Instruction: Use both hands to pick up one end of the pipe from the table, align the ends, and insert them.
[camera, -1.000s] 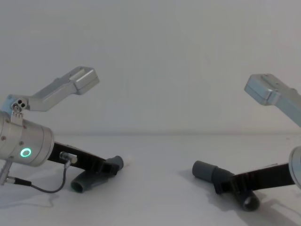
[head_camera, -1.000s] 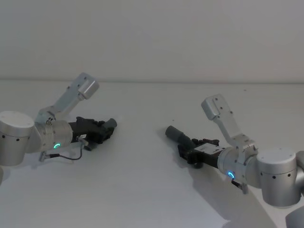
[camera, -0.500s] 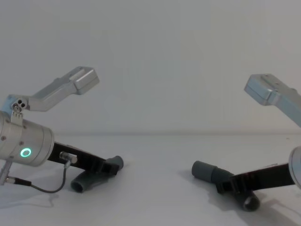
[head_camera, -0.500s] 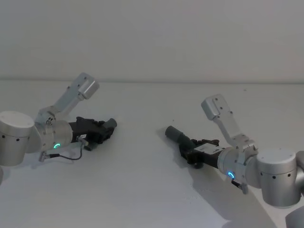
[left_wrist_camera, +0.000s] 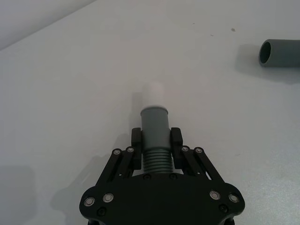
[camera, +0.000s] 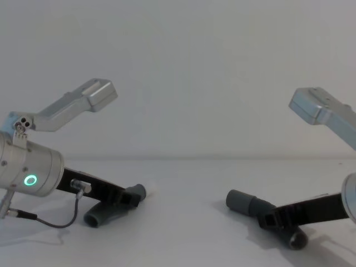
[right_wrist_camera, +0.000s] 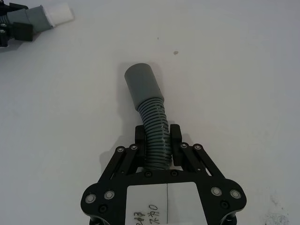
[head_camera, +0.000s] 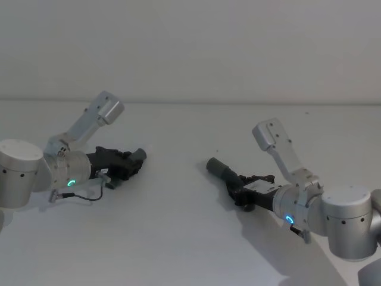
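Left gripper clamping left hose piece by rear end of its grey cuff, white tip pointing toward table middle. Gripper sitting low over table, toward left edge. Right gripper squeezing ribs of right hose piece, toward right edge, plain cuff facing left piece. Both cuffs staying well apart.

The white table bears left hose and right hose — well apart.
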Available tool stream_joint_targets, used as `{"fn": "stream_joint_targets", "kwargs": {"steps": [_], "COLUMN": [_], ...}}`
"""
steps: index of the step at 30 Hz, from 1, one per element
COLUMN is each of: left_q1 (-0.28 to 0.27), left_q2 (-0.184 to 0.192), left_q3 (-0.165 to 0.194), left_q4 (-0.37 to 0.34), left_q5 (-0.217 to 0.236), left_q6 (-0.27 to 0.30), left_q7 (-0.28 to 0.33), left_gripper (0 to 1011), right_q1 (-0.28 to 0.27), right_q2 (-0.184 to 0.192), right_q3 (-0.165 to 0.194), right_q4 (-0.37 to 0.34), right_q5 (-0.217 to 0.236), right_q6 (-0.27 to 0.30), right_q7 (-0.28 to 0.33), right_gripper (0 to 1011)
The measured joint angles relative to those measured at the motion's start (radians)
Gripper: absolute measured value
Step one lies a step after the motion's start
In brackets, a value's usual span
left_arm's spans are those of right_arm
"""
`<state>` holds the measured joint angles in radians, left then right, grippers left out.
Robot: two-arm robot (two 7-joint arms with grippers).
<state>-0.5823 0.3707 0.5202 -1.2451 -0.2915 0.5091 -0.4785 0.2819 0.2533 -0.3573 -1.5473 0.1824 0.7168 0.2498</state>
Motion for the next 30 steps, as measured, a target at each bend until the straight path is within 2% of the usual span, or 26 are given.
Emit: {"fn": "stream_joint_targets", "kwargs": {"steps": [21,30], "left_q1": [0.001,0.010], "left_q2": [-0.001,-0.005], "left_q3": [-0.002,-0.016], "left_q4": [-0.003,-0.024], "left_q5": [0.001,0.013], "left_q6": [0.000,-0.022], "left_q7": [0.002,0.034], "left_gripper": [352,352], "right_q1": [0.000,0.005], "right_q2": [0.000,0.004], "right_q3": [0.001,0.002], "right_q4": [0.002,0.014], "right_q5": [-0.001,-0.004], "right_q6": [-0.004,-0.057], "right_q7": [0.001,0.022], "right_gripper": [299,298]}}
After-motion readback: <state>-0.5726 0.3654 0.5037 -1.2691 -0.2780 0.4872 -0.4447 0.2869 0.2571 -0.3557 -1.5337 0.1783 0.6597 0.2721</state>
